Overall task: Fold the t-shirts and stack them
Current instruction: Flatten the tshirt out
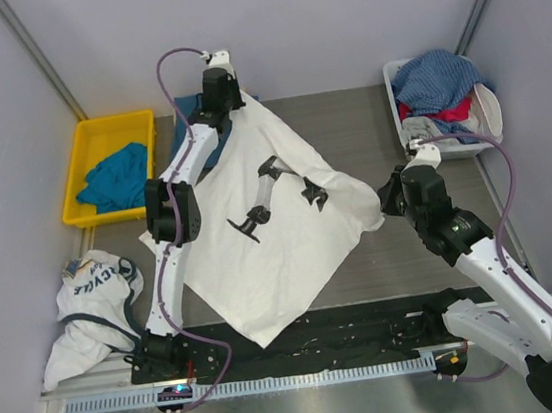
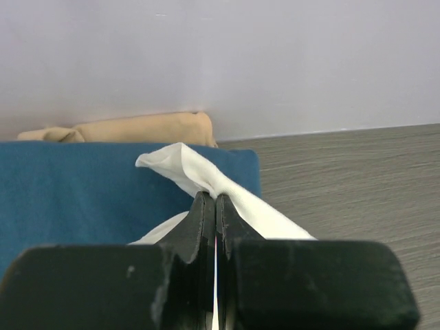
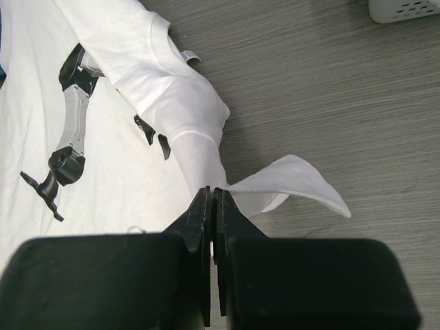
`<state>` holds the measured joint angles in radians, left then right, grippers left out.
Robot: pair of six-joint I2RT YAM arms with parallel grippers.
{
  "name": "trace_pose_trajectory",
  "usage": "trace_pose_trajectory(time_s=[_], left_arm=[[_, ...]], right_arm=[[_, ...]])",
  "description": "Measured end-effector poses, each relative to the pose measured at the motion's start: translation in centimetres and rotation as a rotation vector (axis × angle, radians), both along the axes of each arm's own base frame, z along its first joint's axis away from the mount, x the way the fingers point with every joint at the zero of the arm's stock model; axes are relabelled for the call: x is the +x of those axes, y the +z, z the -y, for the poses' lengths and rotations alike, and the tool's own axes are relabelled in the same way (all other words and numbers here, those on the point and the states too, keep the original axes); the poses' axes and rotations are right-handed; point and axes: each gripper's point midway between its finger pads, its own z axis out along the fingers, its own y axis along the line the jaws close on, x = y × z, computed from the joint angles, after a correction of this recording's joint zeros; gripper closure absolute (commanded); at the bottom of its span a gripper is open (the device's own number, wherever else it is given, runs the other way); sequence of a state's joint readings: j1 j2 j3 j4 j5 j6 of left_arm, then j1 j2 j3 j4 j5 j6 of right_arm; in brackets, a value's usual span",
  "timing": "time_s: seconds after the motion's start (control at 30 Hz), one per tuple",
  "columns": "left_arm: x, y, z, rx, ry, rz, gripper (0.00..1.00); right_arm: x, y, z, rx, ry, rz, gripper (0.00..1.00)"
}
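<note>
L arm stretched far, left end effector (image 2: 216,206) pinching white t-shirt (image 1: 262,259) far corner over blue t-shirt (image 2: 75,192); R arm bent, right end effector (image 3: 214,199) pinching right sleeve

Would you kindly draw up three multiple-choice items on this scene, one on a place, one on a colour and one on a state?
1. Where does the teal cloth lie?
A. In the yellow bin
B. In the white basket
C. On the white t-shirt

2. What colour is the t-shirt lying under the far corner of the white t-shirt?
A. Red
B. Dark blue
C. Yellow

3. How does the right end effector stand?
A. Open above the table
B. Shut on nothing
C. Shut on the white t-shirt

Key:
1 A: the teal cloth sits inside the yellow bin at the far left.
2 B: the dark blue t-shirt shows beneath the white t-shirt by the left end effector.
3 C: the right end effector pinches white fabric between closed fingers.
</note>
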<state>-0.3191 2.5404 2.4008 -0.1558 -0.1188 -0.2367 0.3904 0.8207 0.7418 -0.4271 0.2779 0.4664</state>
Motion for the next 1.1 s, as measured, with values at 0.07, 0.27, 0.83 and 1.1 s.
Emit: trace_pose_trajectory(time_s=[0.07, 0.27, 0.83, 1.1], left_arm=[[0.2, 0.2, 0.1, -0.008, 0.001, 0.012, 1.00], [1.2, -0.7, 0.9, -0.092, 0.009, 0.052, 1.00], [3.5, 1.3, 2.8, -0.262, 0.011, 0.224, 0.01], [1.9, -0.2, 2.3, -0.254, 0.014, 0.193, 0.00]], right_arm=[[-0.1, 0.1, 0.2, 0.002, -0.011, 0.008, 0.99], [-0.2, 0.4, 0.7, 0.001, -0.032, 0.023, 0.99], [-0.2, -0.2, 0.9, -0.008, -0.044, 0.011, 0.99], [0.0, -0.6, 0.8, -0.014, -0.044, 0.000, 0.99]])
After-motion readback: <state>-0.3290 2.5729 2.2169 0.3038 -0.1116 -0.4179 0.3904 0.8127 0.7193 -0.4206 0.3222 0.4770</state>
